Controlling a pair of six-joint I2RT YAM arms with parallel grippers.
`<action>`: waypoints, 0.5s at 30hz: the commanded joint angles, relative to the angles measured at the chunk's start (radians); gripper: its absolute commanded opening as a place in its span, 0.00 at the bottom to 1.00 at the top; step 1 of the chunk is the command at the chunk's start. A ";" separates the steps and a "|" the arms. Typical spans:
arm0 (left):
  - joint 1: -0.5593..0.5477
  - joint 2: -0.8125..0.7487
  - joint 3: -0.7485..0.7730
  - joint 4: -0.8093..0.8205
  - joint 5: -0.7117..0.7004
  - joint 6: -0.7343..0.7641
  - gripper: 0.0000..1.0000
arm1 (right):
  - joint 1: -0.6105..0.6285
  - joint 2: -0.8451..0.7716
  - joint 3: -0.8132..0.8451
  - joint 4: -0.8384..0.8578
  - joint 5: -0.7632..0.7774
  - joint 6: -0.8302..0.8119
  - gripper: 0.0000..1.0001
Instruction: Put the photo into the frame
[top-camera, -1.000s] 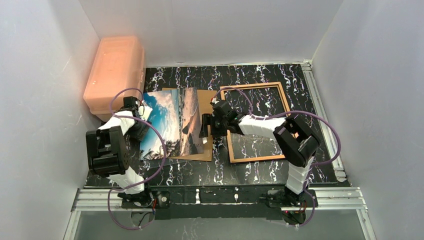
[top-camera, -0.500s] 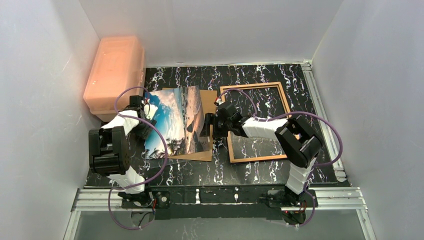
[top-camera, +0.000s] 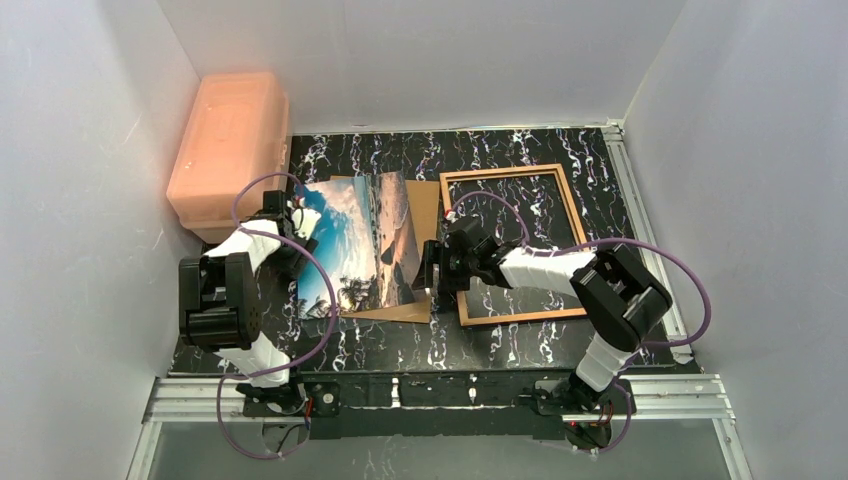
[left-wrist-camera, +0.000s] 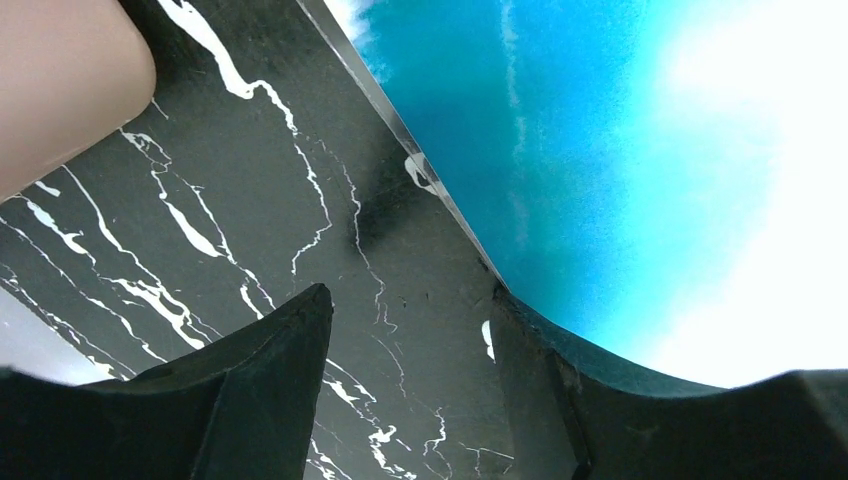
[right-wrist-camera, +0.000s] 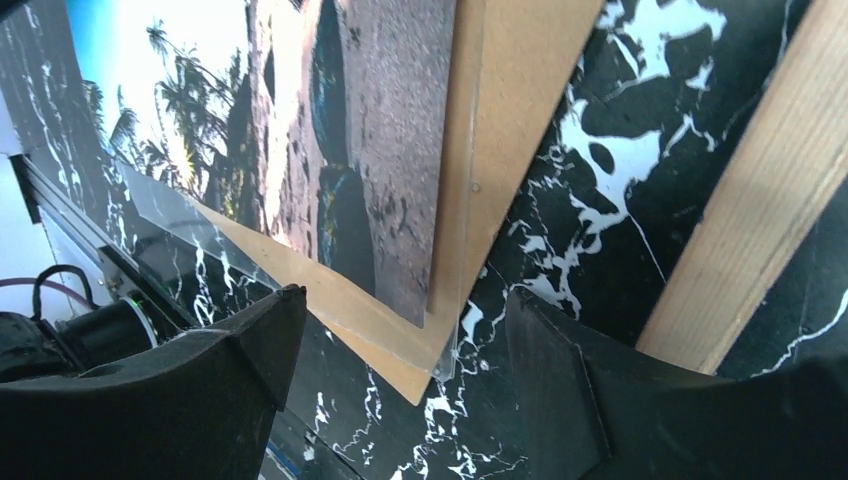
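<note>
1. Photo (top-camera: 360, 245) is resting on the backing board (right-wrist-camera: 520, 110), their corners showing ahead between the parted right jaws.
2. Left jaws are standing apart over the desk (left-wrist-camera: 250, 200), the photo's blue edge reaching one of them.
3. Frame (right-wrist-camera: 770, 200) is lying just outside the right jaws.

A black worktop (top-camera: 400, 150) with white marble veins fills the floor between white walls (top-camera: 420, 60). At its far left corner stands a salmon-pink plastic box (top-camera: 230, 140) with a lid, close to the left wall. A plain brown backing board (top-camera: 426, 205) lies flat near the middle; only its right strip and near corner show. Aluminium rails (top-camera: 450, 395) run along the near and right edges.
</note>
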 joint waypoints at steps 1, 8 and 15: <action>-0.011 0.018 0.009 -0.050 0.066 -0.024 0.58 | 0.004 -0.032 -0.038 -0.008 0.009 0.020 0.81; -0.022 -0.005 0.031 -0.073 0.073 -0.034 0.58 | 0.009 -0.010 -0.041 0.011 -0.011 0.023 0.81; -0.039 -0.002 0.031 -0.078 0.069 -0.046 0.58 | 0.026 -0.019 -0.068 0.083 -0.076 0.074 0.79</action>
